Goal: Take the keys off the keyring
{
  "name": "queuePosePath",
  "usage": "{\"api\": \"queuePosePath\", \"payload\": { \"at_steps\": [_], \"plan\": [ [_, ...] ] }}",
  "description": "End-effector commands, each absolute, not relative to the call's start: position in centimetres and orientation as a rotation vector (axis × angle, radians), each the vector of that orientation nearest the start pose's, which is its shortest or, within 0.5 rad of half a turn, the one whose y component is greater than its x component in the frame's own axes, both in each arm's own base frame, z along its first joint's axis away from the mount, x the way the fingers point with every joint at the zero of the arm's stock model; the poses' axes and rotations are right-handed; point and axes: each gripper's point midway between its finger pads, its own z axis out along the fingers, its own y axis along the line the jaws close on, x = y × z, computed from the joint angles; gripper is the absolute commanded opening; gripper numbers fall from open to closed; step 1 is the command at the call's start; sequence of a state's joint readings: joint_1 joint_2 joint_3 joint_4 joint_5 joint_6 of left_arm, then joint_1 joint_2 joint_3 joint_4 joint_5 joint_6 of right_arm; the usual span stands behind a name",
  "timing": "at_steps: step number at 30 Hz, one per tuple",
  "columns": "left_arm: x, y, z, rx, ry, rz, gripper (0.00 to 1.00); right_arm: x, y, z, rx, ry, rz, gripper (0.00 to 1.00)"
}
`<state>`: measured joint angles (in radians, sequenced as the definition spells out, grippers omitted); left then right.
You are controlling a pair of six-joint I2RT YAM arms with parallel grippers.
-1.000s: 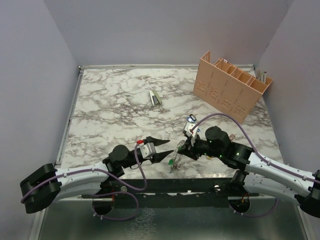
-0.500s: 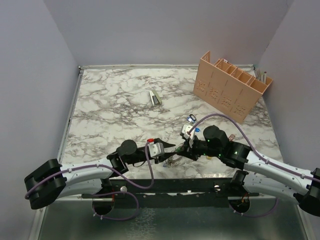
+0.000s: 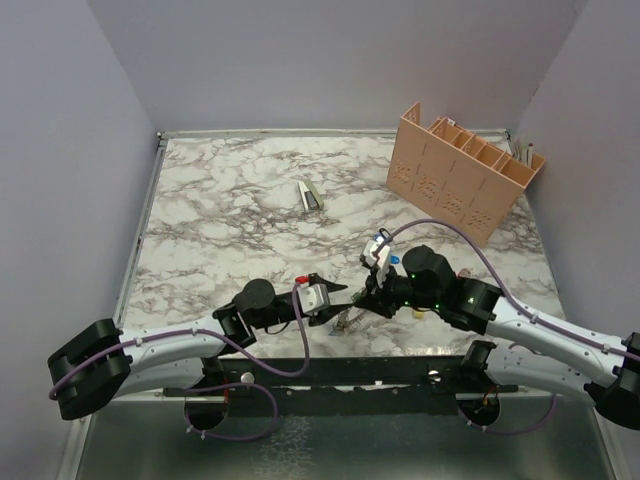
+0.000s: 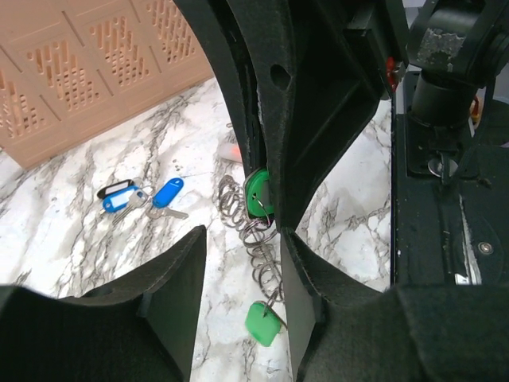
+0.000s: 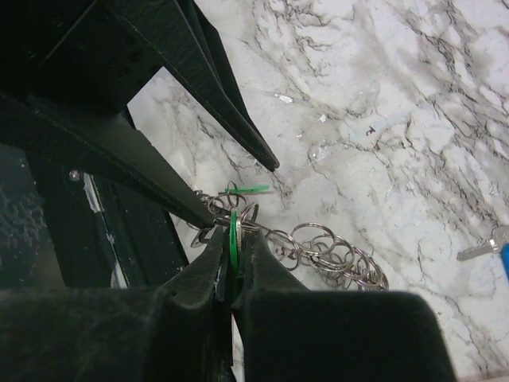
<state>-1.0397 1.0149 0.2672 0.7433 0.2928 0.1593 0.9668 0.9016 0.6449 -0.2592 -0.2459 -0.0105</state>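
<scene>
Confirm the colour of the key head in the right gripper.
Green key head; left wrist view shows it best.

The keyring [image 4: 256, 247] is a grey-silver coil of metal loops drawn out into a loose string at the near edge of the marble top, slightly right of centre. One green key [image 4: 257, 193], its round plastic head seen edge-on from the right wrist, sits at one end of the coil pinched in the right gripper [image 5: 233, 239]; a second green key [image 4: 262, 322] hangs at the other end. A blue key [image 4: 167, 193] lies flat on the marble farther back, apart from the coil.
</scene>
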Motion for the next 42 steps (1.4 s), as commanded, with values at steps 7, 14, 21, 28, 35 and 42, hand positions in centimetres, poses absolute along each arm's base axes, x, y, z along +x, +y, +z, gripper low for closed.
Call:
{"api": "queuePosePath", "payload": {
  "at_steps": [7, 14, 21, 28, 35, 42],
  "plan": [
    [14.9, -30.8, 17.6, 1.069, 1.22, -0.821, 0.49, 15.1, 26.5, 18.0, -0.759, 2.162, 0.792, 0.01],
    [16.3, -31.0, 17.8, 0.977, 1.302, -0.81, 0.5, 15.1, 26.7, 19.0, -0.68, 2.186, 0.824, 0.01],
    [15.9, -31.1, 17.1, 0.993, 1.317, -0.832, 0.51, 15.2, 27.2, 18.1, -0.621, 2.287, 0.816, 0.01],
    [15.5, -32.0, 15.5, 1.097, 1.302, -0.827, 0.52, 15.5, 27.1, 18.5, -0.581, 2.318, 0.793, 0.01],
    [15.6, -32.0, 15.9, 1.123, 1.244, -0.797, 0.52, 15.5, 27.1, 18.8, -0.591, 2.3, 0.797, 0.01],
    [15.4, -32.6, 16.1, 1.222, 1.132, -0.751, 0.54, 14.9, 27.3, 18.7, -0.677, 2.262, 0.826, 0.01]
  ]
}}
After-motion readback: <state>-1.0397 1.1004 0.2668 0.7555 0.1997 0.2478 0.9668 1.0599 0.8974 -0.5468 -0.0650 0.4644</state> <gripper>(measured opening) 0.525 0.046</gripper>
